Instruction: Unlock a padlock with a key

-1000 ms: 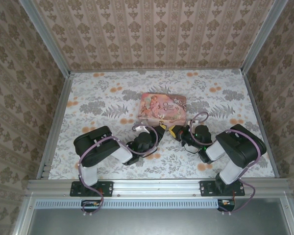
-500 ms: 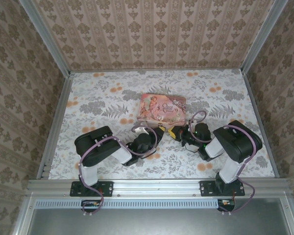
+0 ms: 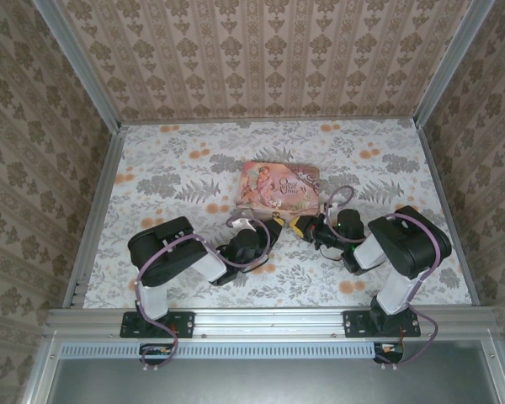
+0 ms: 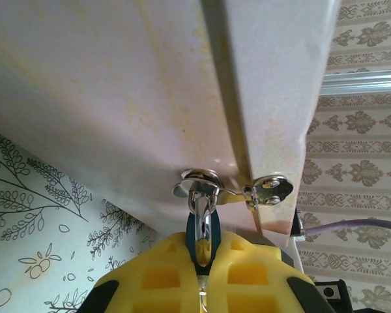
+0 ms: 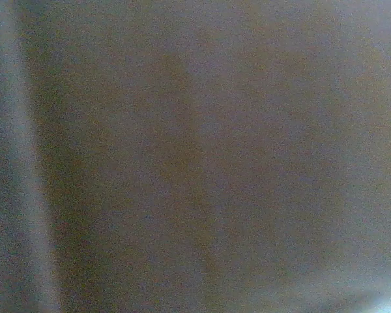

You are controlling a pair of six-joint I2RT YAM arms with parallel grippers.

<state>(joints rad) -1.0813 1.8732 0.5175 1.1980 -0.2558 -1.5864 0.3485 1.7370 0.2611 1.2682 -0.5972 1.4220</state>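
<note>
Currently the left gripper [image 4: 201, 264] clenches the padlock [image 4: 202, 238], hooked at the six-o'clock edge of the tin [image 4: 117, 98]; the right gripper [image 3: 298, 225] I cannot tell. A misaligned key push could wrench the padlock free.

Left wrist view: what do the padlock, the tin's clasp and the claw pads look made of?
Padlock: shackle is bright polished metal, mirror glints; body bluish, likely painted metal. Clasp: silvery sheet metal, shiny, riveted. Pads: matte yellow with moulded square pockets, probably rubber or soft plastic.
</note>
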